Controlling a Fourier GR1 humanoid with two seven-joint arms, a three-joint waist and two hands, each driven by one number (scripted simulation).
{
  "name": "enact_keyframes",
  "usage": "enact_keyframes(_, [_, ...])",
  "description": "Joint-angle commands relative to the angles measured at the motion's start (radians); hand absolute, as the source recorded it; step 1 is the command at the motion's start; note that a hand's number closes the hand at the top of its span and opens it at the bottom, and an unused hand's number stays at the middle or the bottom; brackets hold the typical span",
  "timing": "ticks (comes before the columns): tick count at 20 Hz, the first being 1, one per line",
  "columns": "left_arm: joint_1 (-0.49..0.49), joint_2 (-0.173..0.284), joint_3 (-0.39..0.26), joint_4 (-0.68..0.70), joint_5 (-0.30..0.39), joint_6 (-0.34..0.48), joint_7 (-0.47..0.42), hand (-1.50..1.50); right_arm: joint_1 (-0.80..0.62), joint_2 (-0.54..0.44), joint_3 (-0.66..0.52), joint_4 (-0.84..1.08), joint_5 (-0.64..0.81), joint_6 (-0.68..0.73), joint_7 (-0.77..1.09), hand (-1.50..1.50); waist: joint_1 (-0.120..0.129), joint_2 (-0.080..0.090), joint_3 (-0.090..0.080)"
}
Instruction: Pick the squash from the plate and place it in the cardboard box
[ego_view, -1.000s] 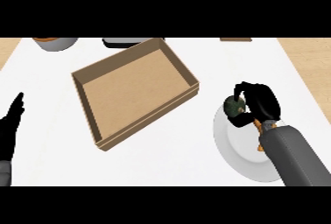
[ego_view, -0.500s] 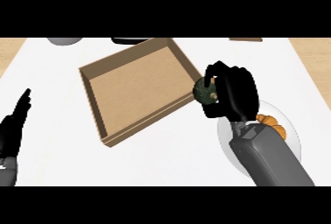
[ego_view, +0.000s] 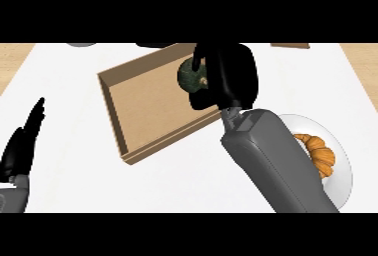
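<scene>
Right hand (ego_view: 225, 75) curled round squash (ego_view: 190, 77) over cardboard box (ego_view: 144, 107), plate (ego_view: 343, 175) beside forearm

The right hand (ego_view: 225, 75) is raised well forward at the end of its grey forearm (ego_view: 273, 160) — fingers and thumb curled round a load. The left hand (ego_view: 22, 145) rests at the left edge — fingers straight, pointing up.

Right hand (ego_view: 229, 70), curled round squash (ego_view: 193, 77), moved from above plate (ego_view: 343, 172) to over cardboard box (ego_view: 140, 107).
</scene>
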Motion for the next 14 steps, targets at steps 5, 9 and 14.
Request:
enact_keyframes(5, [0.016, 0.019, 0.018, -0.026, 0.014, -0.043, -0.013, 0.0, -0.238, 0.018, -0.079, 0.379, -0.2, -0.222, -0.016, 1.5, 0.026, 0.008, 0.0])
enact_keyframes(9, [-0.052, -0.024, -0.01, -0.006, -0.021, -0.007, 0.028, 0.0, -0.363, 0.018, -0.09, 0.593, -0.292, -0.274, -0.084, 1.5, 0.026, 0.01, 0.0])
enact_keyframes(14, [-0.065, -0.039, -0.028, 0.022, -0.034, -0.009, -0.012, 0.0, -0.444, 0.019, -0.066, 0.823, -0.355, -0.405, -0.131, 1.5, 0.071, 0.027, -0.001])
